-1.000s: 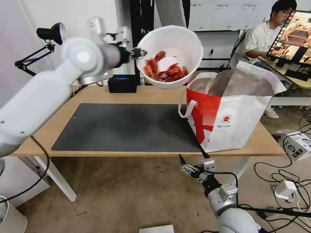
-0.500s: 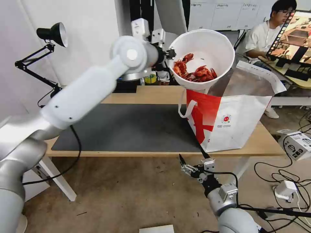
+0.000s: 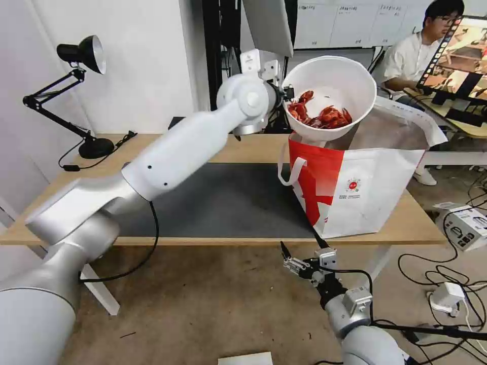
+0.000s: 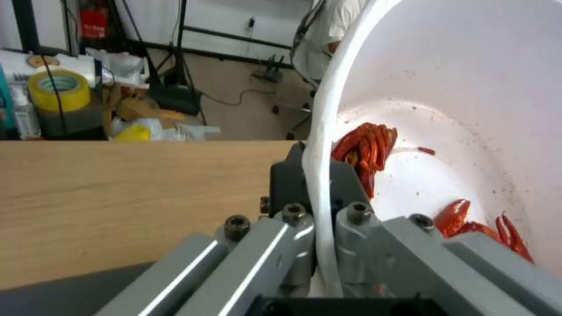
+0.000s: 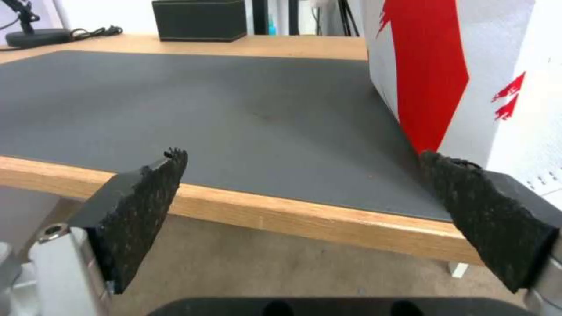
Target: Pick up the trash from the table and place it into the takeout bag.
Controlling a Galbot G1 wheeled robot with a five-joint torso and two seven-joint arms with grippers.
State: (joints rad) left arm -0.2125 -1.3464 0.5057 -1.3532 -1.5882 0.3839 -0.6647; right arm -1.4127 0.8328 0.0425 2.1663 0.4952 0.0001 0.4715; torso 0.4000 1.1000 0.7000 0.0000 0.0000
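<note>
Head view: left end effector [image 3: 288, 94] pinches the bowl [image 3: 329, 96] rim above the bag [image 3: 355, 177] on the table [image 3: 243, 149]; right end effector [image 3: 299, 258] hangs open below the table's front edge.

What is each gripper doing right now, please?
Left gripper: shut on the rim of the white bowl of crayfish shells, above the takeout bag.
Right gripper: open, empty, below the table edge.

A black desk lamp [image 3: 81, 50] stands left of a black rectangular box [image 5: 199, 19]; yellow tape roll [image 4: 59, 90] behind.
</note>
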